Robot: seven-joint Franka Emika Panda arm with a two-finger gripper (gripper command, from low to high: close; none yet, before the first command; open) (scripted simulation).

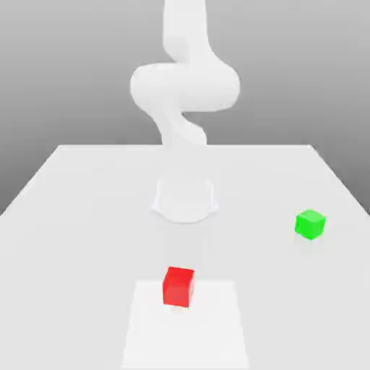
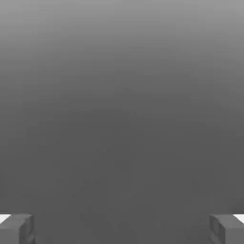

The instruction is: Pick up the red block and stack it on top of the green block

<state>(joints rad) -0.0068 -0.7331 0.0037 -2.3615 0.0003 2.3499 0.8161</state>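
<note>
The red block [image 1: 178,286], a plain matte cube, sits on the smooth white desk [image 1: 87,217] near its front edge, bare surface all round it. The green block [image 1: 310,224], a like cube, lies well apart toward the exterior view's right, nearer that side edge. The claw [image 2: 122,228] stands wide, its grey fingertips [image 2: 16,228] holding nothing.

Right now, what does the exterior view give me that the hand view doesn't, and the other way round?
Exterior view alone: the red block near the front of the white table, the green block apart from it toward the exterior view's right, and the arm rising behind them. Hand view alone: the gripper with its two fingertips spread wide, nothing between them, against a plain grey background. Shared: nothing I can match between them.
</note>
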